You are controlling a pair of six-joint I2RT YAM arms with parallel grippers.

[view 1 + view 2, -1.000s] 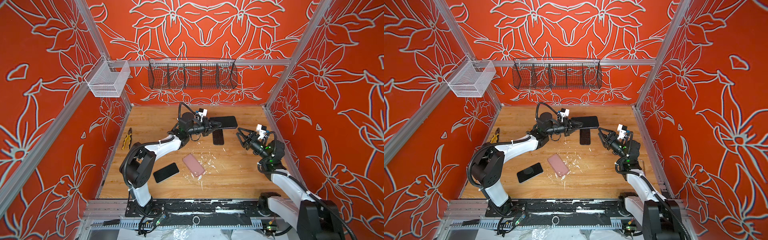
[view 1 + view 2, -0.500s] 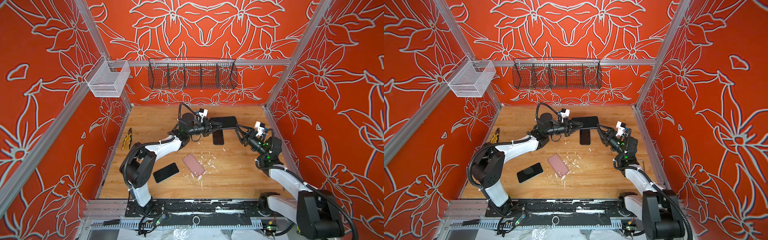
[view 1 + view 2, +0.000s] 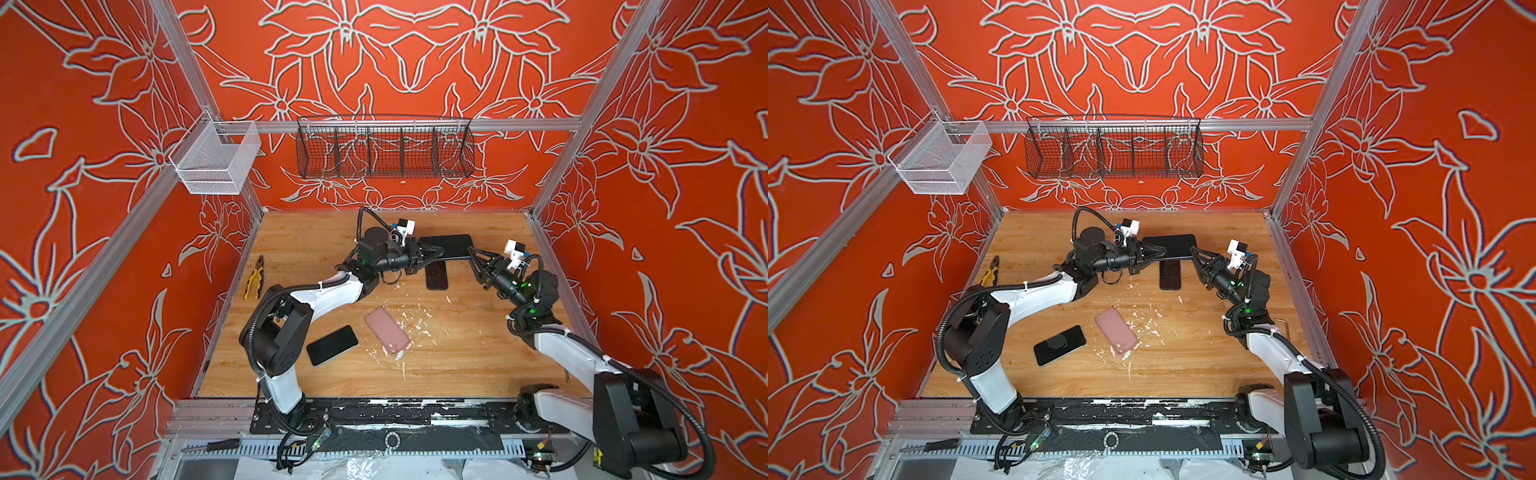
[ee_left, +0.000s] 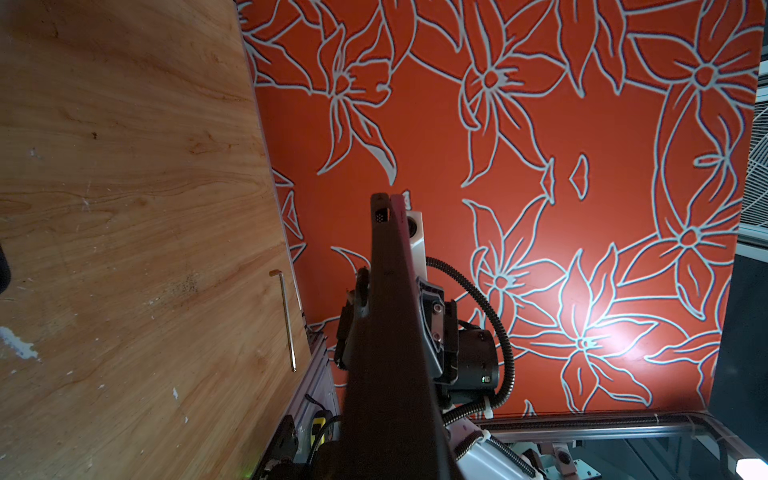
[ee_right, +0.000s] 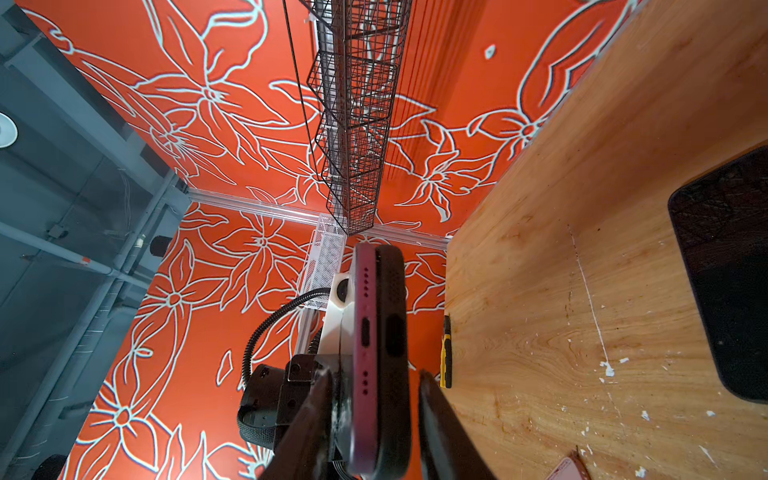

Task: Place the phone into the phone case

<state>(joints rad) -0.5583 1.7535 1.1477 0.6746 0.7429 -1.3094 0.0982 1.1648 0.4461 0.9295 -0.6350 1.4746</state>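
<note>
The desk is matt, grained wood. The phone has a glossy maroon edge; the phone case looks matt, finely textured black.

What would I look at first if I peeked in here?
The bright orange walls with big white flower outlines jump out first. Next, two robot arms meet in the air over the back of the wooden table: the left gripper pinches one end of a dark phone, and the right gripper has its jaws either side of the other end. A pink case and a black phone lie flat nearer the front.
</note>
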